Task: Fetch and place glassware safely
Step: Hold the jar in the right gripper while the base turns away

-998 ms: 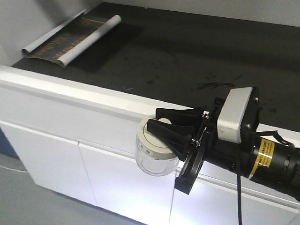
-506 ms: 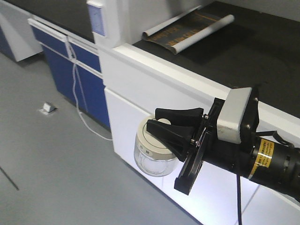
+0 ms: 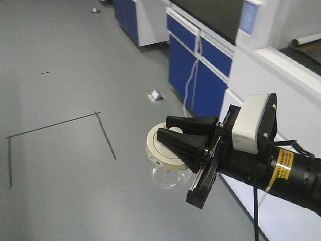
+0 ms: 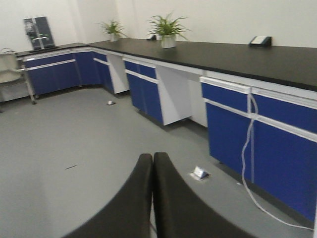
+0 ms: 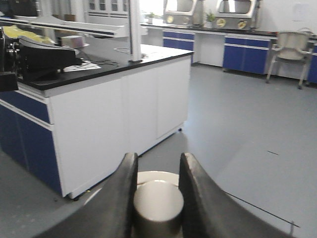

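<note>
**Lidded glass jar held above the floor by the right arm**

The glass jar [image 3: 164, 165] is carried in the air over the grey floor [image 3: 60, 75], clear of any desk. It is seen to be small and squat, with a transparent body through which the floor shows. It is capped by a cream-white round lid [image 3: 159, 154] that is wider than it is tall. Small dark marks are set along the lid's rim, and a round knob [image 5: 158, 202] stands at its centre. The jar hangs upright.

The right gripper [image 3: 164, 127] is clamped on the jar from the side. Its black jaws are pressed against either side of the knob, as is shown plainly in the right wrist view, where the lid's pale edge is glimpsed beyond the knob.

The left gripper [image 4: 153, 157] is seen only in its own wrist view. Its jaws are brought together, touching along their length, with nothing held between them.

Thin dark lines [image 3: 55, 124] are marked on the floor to the jar's left, and blue cabinets [image 3: 200, 75] are ranged behind it.
</note>
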### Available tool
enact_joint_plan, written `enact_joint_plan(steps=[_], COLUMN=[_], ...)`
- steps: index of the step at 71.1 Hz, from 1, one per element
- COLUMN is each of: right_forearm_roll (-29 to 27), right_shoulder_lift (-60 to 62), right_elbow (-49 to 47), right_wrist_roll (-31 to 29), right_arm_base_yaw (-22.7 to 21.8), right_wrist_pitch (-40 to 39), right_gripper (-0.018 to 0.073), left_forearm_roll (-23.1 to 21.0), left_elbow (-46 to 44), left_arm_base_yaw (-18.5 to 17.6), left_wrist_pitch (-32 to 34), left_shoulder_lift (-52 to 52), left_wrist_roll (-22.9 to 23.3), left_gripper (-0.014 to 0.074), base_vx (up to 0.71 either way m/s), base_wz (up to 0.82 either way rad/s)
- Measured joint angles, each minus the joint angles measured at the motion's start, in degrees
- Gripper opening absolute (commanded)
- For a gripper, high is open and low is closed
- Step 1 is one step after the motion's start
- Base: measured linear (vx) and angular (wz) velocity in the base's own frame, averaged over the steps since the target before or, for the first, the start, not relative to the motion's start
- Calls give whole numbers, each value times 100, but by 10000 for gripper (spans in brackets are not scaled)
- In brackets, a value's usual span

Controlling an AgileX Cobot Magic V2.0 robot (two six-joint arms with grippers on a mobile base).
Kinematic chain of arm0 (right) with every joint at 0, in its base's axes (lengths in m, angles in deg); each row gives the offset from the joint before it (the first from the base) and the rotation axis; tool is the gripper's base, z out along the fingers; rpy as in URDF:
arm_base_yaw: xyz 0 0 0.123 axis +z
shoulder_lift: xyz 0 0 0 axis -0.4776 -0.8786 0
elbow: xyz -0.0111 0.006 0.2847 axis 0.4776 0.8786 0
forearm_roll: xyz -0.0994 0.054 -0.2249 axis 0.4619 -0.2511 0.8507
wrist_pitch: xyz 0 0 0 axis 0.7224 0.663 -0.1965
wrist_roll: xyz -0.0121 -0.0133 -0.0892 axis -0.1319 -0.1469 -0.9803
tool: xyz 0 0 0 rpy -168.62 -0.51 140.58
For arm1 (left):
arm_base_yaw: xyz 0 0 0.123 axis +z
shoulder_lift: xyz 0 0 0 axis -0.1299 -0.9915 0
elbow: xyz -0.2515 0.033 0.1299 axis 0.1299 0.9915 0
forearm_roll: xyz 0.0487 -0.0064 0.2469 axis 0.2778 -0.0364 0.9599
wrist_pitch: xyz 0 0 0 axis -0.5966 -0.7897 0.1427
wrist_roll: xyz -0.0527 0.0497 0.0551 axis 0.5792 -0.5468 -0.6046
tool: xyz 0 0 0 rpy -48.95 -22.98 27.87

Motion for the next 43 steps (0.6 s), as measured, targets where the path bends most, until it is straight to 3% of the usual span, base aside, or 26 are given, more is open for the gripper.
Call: enact_joint_plan(steps=[22, 43], right_forearm_roll=[6, 10], right_shoulder_lift=[0, 0], right_elbow=[0, 0], right_wrist_roll=[0, 0], right_arm_base_yaw=[5, 5], right_wrist_pitch=[-5, -10], right_gripper=[-3, -3], left_forearm_roll=[0, 0], left_elbow=[0, 0], left_arm_base_yaw=[0, 0], left_wrist_pitch=[0, -2], left_shoulder_lift=[0, 0], left_wrist_roll=[0, 0], left_gripper=[-7, -7], base_vx=[-4, 4], base_wz=[72, 30])
